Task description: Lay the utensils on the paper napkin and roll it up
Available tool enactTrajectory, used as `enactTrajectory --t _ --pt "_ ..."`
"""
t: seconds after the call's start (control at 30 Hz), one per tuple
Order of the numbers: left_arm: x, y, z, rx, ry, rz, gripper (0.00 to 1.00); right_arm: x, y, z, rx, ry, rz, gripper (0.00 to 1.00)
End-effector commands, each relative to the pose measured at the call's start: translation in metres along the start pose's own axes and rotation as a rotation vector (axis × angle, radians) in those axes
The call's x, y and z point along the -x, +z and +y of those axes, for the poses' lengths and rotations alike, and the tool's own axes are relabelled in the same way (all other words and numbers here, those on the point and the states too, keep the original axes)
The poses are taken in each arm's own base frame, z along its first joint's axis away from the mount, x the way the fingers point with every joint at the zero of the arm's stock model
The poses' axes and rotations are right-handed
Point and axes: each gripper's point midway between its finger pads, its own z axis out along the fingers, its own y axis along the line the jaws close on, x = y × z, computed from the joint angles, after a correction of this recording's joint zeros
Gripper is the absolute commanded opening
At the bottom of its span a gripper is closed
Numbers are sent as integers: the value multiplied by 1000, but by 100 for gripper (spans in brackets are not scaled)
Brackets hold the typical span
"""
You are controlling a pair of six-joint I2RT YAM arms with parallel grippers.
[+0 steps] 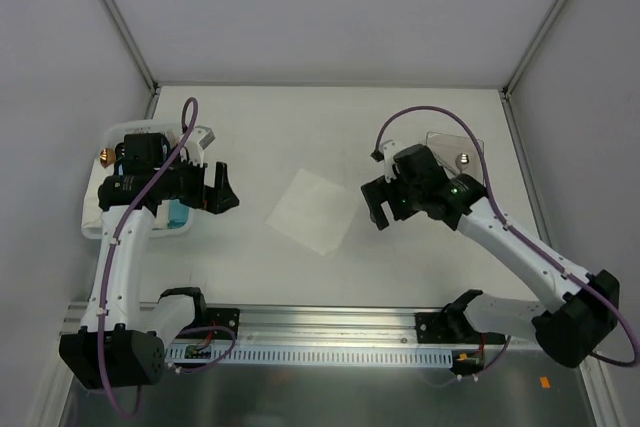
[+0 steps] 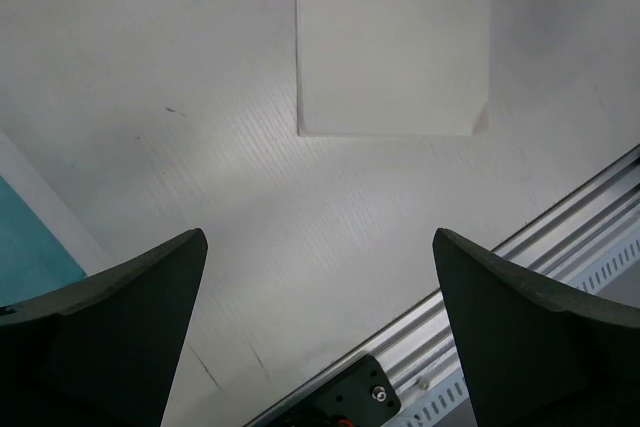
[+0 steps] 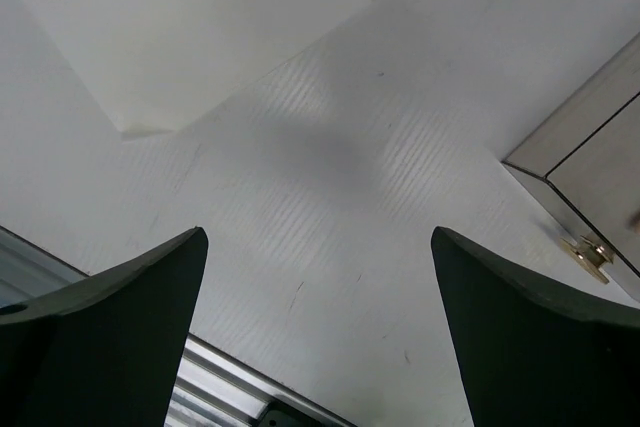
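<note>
The white paper napkin (image 1: 313,211) lies flat and bare on the table between the arms; it also shows in the left wrist view (image 2: 395,37) and the right wrist view (image 3: 190,17). My left gripper (image 1: 222,190) is open and empty, just left of the napkin, above the table (image 2: 320,247). My right gripper (image 1: 377,205) is open and empty, just right of the napkin (image 3: 320,247). A rounded silvery utensil end (image 1: 463,159) shows by the clear tray behind my right arm. A small coppery piece (image 3: 588,255) shows at the tray's edge. The other utensils are hidden.
A white bin (image 1: 100,217) at the left holds a light-blue bundle (image 1: 178,215), with a coppery knob (image 1: 104,156) at its far left edge. The clear plastic tray (image 1: 455,142) stands at the right. A metal rail (image 1: 330,322) runs along the near edge.
</note>
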Motion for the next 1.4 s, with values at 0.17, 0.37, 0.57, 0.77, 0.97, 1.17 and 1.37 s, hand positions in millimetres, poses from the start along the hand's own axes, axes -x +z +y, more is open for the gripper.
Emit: enactTrajectory --t 0.17,0.37,0.57,0.77,0.97,1.17,1.37 --pt "6 -8 -17 -81 36 -22 99 42 53 23 130 -100 118 95" --pt "1 -7 -23 -126 15 7 99 74 89 29 174 -158 145 86" --pt "-3 -10 -27 -128 21 0 99 103 122 11 213 -105 137 83" --pt "-10 -10 -24 -101 20 7 99 98 149 22 356 -81 175 65" --pt "-11 -10 -23 -88 10 10 99 79 168 30 425 -73 237 62" --pt "-7 -11 -20 -74 -1 10 99 68 183 24 398 -78 272 63" --pt "-10 -11 -17 -53 0 14 99 59 197 14 374 -63 304 63"
